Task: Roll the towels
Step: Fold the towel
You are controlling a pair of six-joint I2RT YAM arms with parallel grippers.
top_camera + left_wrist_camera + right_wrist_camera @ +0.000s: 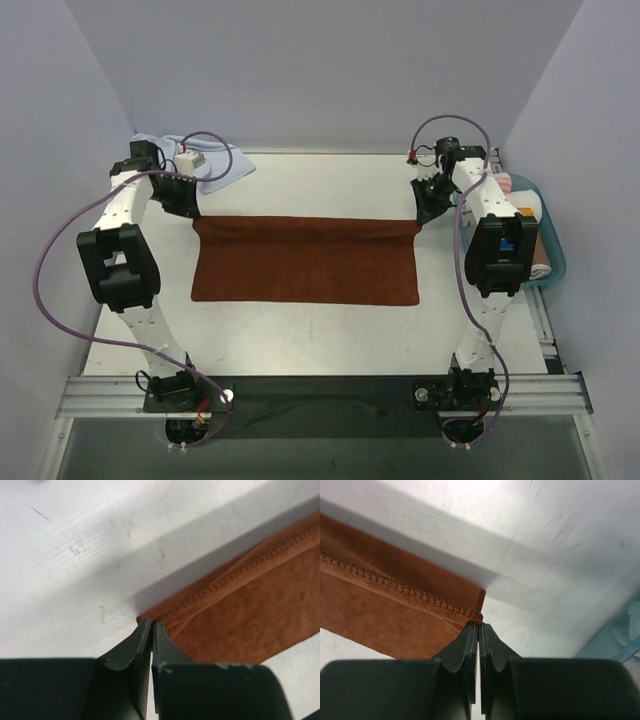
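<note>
Looks to be the opening of the roll on the rust-brown towel (pixel 305 268), spread across the middle of the table (pixel 320 335): pinched at its far-left corner by the left gripper (pixel 151 625), fingers pressed tight, and at its far-right corner by the right gripper (pixel 478 626), fingers all but pressed together. Runs long axis left to right, parallel to the table's near edge. Calls next for drawing both corners evenly toward that near edge, turning the far hem over onto the cloth.
</note>
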